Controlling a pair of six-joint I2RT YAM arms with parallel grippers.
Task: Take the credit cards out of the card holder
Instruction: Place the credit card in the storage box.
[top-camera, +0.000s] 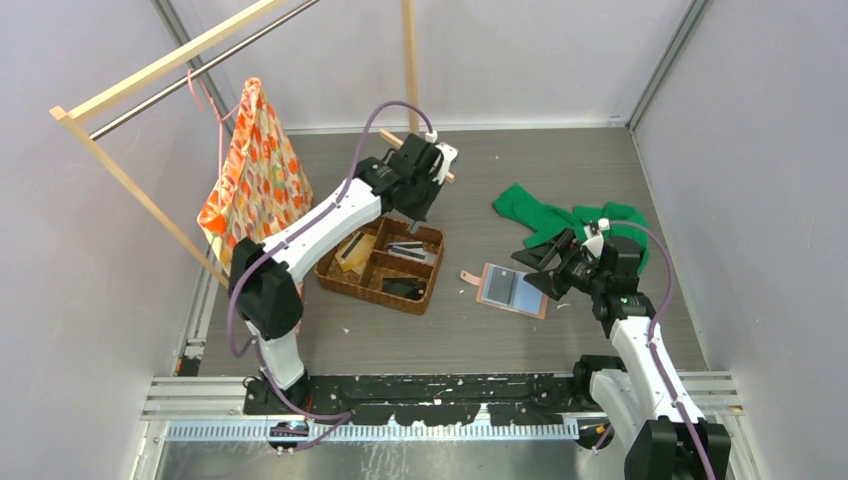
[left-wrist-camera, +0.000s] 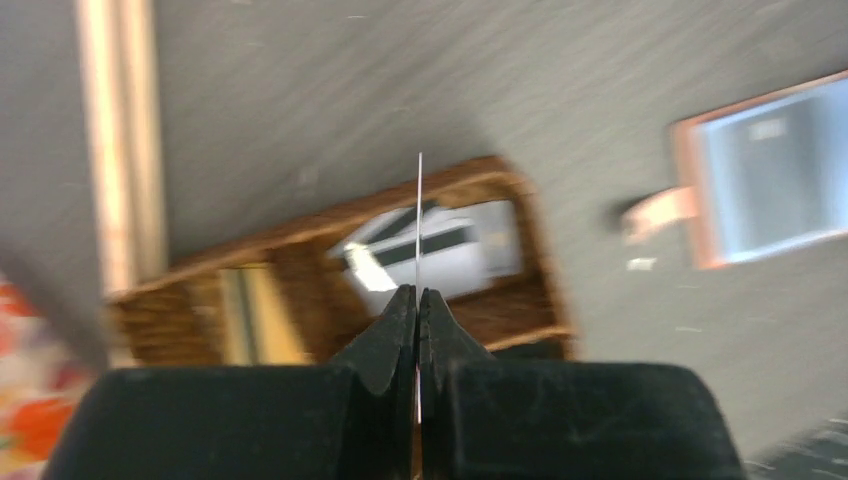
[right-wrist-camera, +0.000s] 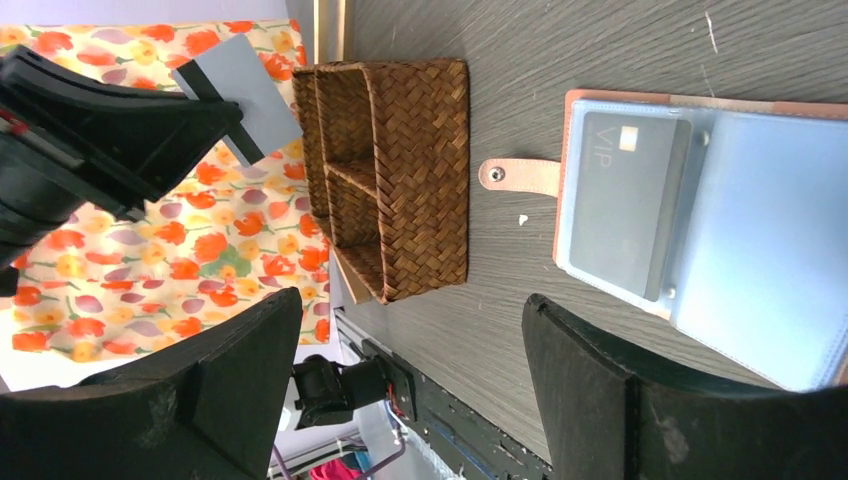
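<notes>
Reading rightward from the woven basket (right-wrist-camera: 420, 150), you find the left gripper (left-wrist-camera: 418, 298) above it, clamped shut on a thin grey card (right-wrist-camera: 232, 88). Just right of the basket the card holder (right-wrist-camera: 760, 230) lies open and flat, its strap tab (right-wrist-camera: 520, 176) pointing at the basket and a dark VIP card (right-wrist-camera: 625, 200) in the basket-side sleeve. Farther right, the right gripper (right-wrist-camera: 410, 390) hovers empty, jaws spread. You should expect a light, stiff, slick card in soft sleeves. Pinch its freest edge and pin the holder.
</notes>
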